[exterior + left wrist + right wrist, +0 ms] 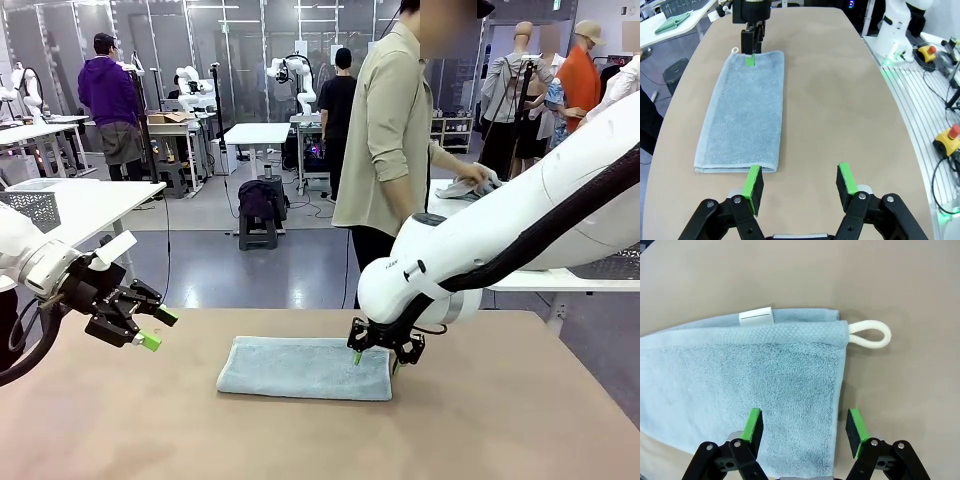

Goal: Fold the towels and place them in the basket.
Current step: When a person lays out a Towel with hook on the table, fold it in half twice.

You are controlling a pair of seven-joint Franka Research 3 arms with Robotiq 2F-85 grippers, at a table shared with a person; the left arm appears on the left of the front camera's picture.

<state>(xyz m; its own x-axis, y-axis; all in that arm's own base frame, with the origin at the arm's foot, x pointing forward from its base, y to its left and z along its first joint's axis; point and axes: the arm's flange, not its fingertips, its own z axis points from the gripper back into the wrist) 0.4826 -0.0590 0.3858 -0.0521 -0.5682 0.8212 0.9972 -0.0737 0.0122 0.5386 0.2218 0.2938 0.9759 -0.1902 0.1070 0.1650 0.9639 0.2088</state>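
The left gripper hung spread at the near left. On the middle of the tan table lay the light blue-grey terry towel, folded. Over its looped end the right gripper stood spread and should, I judge, pinch both layers squarely before lifting.

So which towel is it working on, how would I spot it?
On the tan table between the arms, a folded light blue-grey towel lies flat, the right gripper poised over one end. That end has a white cord loop and a small white label; the green cloth sits on a white side table.
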